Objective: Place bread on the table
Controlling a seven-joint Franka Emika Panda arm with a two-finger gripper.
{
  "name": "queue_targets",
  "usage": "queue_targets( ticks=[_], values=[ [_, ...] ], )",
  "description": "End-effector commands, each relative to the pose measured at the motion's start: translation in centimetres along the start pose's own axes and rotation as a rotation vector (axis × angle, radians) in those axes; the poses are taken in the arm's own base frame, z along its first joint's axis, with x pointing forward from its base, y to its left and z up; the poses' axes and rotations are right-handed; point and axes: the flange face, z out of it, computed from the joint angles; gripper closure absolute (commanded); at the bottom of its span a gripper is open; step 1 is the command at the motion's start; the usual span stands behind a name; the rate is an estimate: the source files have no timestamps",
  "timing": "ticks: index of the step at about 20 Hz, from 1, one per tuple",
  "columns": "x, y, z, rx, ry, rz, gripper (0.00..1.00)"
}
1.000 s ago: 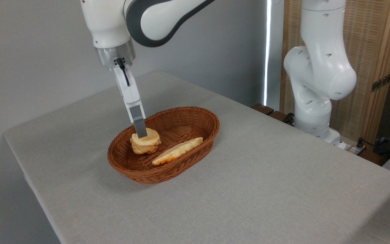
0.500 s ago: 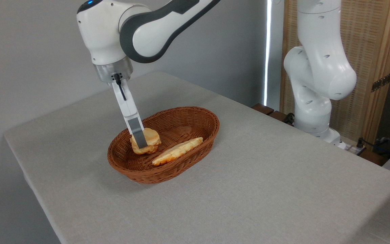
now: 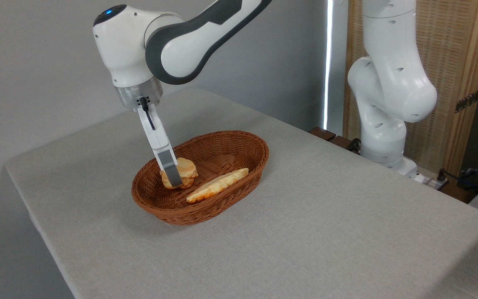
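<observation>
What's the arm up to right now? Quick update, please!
Gripper down in the basket, finger across the bun; unclear whether it's gripped yet. Bun not yet on the table. Long loaf beside it, clear of the gripper.

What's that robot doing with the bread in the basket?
The robot arm has lowered its gripper into the brown wicker basket, right at the small round bun. One finger crosses the front of the bun; the other is hidden, so it is unclear whether the bun is gripped yet. The bun sits in the basket beside a long flat loaf. Nothing has been set on the grey table yet.
</observation>
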Motion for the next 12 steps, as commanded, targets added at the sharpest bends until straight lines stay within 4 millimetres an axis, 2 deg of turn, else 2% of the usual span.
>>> queue_targets(
  ticks=[1,3,5,12],
  values=[
    [0.38,-0.51,-0.19,0.024,0.013,0.02,0.56],
    [0.31,-0.56,-0.18,0.023,0.012,0.017,0.55],
    [0.31,-0.56,-0.18,0.023,0.012,0.017,0.49],
    [0.09,-0.67,-0.76,0.029,0.019,0.003,0.47]
  ],
)
